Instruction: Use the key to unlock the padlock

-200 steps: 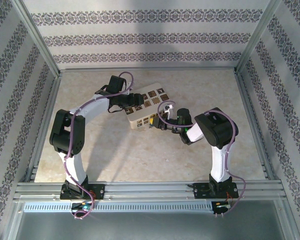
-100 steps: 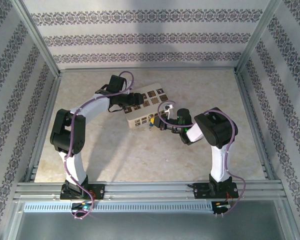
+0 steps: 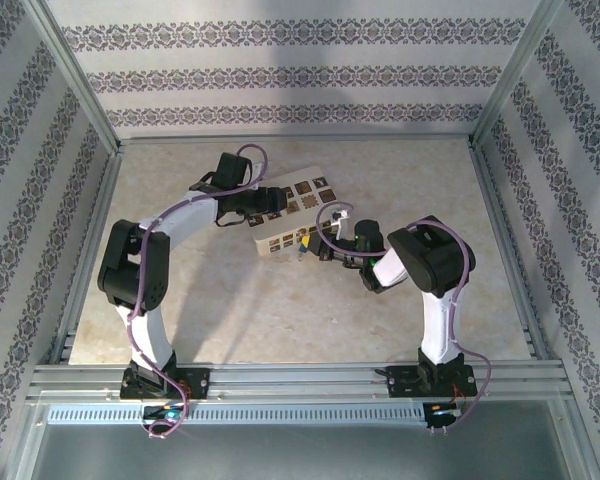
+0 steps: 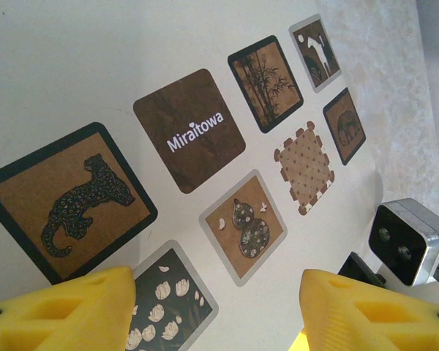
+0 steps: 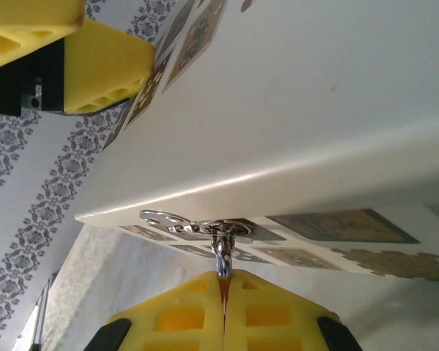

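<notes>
Right gripper (image 5: 221, 281): pressing shut on the key (image 5: 221, 256) and edging only slightly left at the near face of the box (image 5: 314, 110), where metal rings (image 5: 197, 225) are hanging. The padlock body is not showing clearly. Left gripper (image 4: 216, 307): sitting spread over the box top, so the unlocking is probably barely advancing.

A white box (image 3: 290, 215) lies askew on the beige marbled tabletop (image 3: 280, 310), a little far of centre. Its top bears brown picture tiles: one reading "Miraitowa" (image 4: 189, 130), a leopard (image 4: 69, 201), bamboo (image 4: 267, 82), a gourd (image 4: 244, 227). Striped floral wallpaper (image 3: 300, 75) covers the walls. Aluminium rails (image 3: 300, 378) run along the near edge.
</notes>
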